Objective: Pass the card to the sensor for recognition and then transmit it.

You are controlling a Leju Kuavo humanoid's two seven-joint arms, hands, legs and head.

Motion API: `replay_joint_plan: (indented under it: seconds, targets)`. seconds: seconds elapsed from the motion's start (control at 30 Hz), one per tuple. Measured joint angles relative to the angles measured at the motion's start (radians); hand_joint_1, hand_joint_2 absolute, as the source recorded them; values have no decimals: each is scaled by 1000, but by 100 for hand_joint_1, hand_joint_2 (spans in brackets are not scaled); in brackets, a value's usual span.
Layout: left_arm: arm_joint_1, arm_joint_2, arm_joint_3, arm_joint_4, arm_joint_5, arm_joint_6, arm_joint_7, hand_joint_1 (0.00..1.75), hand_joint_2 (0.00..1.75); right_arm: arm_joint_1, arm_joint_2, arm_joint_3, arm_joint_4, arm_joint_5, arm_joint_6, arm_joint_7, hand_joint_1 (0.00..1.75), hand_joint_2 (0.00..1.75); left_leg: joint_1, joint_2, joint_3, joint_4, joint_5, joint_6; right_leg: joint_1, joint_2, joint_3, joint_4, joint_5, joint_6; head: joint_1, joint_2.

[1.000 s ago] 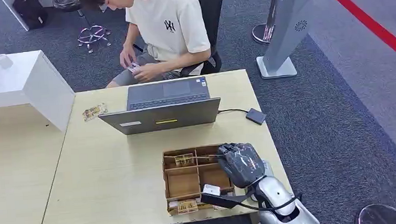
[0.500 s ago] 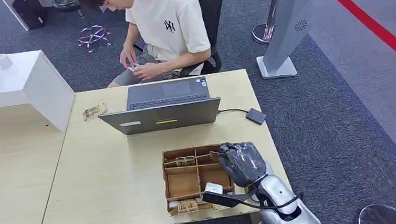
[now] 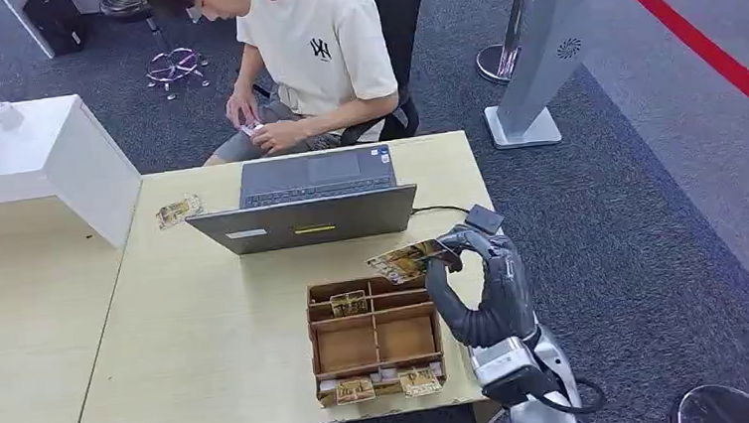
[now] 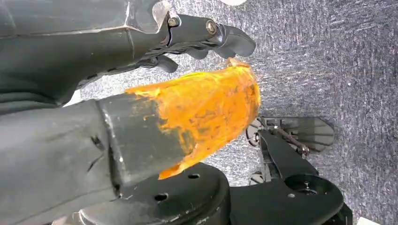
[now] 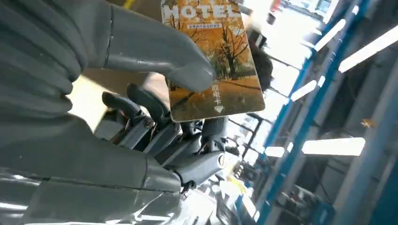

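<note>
Now the right hand (image 3: pixel 480 284) is lifted out of the wooden tray (image 3: pixel 320 337) at lower centre, its fingers pinching the card (image 3: pixel 406 261); I judge the sensor comes next.

Laptop (image 3: pixel 310 201) behind compartment box (image 3: pixel 371 337)

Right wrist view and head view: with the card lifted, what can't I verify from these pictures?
- Card in the right wrist view: the thumb covers its left side, and the picture's edge cuts off the top.
- Card in the head view: print too small to read.
- Black box beside the laptop: partly hidden by the right hand, so its use is unclear.
- Left hand in the left wrist view: too close to judge.
</note>
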Motion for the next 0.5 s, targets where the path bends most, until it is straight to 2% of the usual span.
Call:
replay_joint_plan:
  seconds: [0.2,0.5]
  targets:
    - [0,-4,0,0,0,0,-1,0,0,18,16,-9,-71,2,-2,-12,175,175,0,0,0,0,0,0,0,0,0,0,0,0,0,0]
    - [-1,-5,-2,0,-1,-3,2,0,0,-8,31,-8,-60,106,-31,2,175,175,0,0,0,0,0,0,0,0,0,0,0,0,0,0]
